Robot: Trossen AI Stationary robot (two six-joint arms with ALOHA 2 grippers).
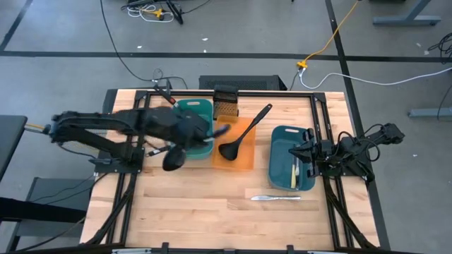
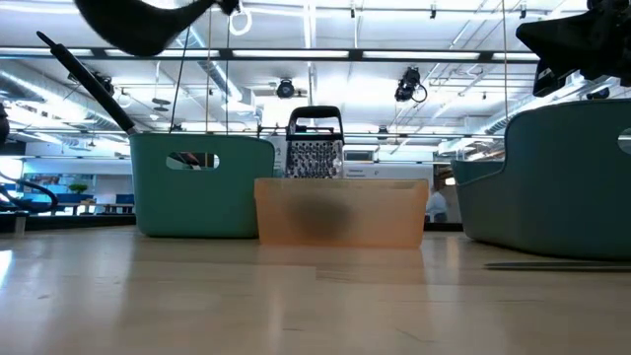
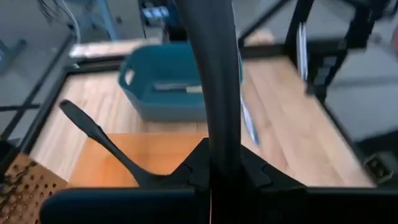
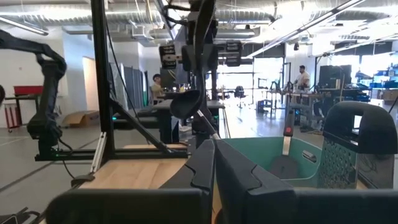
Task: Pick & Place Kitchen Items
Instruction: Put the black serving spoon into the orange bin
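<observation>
Left claw (image 1: 192, 132) lifts a black ladle (image 1: 174, 156) over the teal tray (image 1: 195, 125).
Its fingers are clamped on the handle, bowl hanging above the desk (image 1: 205, 204) — right claw (image 1: 305, 151) closed, empty, over the blue tray (image 1: 291, 166).

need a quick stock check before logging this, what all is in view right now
left teal tray: one, teal, left of centre, under the left arm
orange tray: one, orange, centre
right teal tray: one, blue-teal, right side
mesh box: one, dark, behind the trays
resting ladle: one, black, bowl in the orange tray
held ladle: one, black, in the air beside the left teal tray
knife: one, silvery, on the bare table
cutlery piece: one, pale yellow, in the right teal tray
left hand: shut on the held ladle
right hand: shut, over the right teal tray
</observation>
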